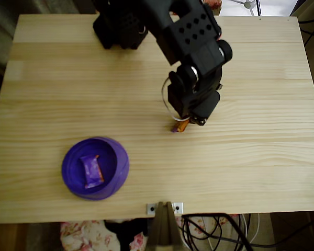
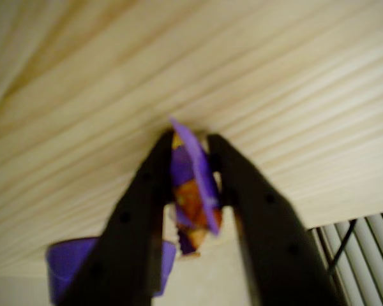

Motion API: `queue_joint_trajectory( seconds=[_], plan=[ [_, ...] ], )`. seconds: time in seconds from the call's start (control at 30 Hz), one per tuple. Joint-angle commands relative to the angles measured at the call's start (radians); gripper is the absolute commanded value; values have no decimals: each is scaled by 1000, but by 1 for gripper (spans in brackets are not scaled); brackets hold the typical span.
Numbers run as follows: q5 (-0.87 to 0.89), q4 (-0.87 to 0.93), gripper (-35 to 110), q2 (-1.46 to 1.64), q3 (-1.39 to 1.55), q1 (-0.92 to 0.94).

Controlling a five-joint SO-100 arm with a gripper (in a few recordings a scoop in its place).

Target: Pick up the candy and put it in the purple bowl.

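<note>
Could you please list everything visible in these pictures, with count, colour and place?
candy: one, purple and orange, pinched between the end effector's fingers; it peeks out below the arm in the overhead view.
purple bowl: one, violet, at the lower left of the table in the overhead view.
second candy: one, mostly purple with an orange edge, lying inside the purple bowl.
table: one, pale wood, under everything.
cables: several, dark and white, below the table's near edge.
arm: one, black, reaching from the table's far edge.
end effector: one, black, closed on the candy.
</note>
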Motion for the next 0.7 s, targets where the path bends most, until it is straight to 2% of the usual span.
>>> queue_joint_trajectory(
  seconds=[0.0,0.17,0.27,0.67],
  plan=[
    [-20,15,2,101,8,14],
    [-25,9,6,115,29,15],
    [-20,6,1,127,40,18],
    [-55,51,1,209,38,48]
  ],
)
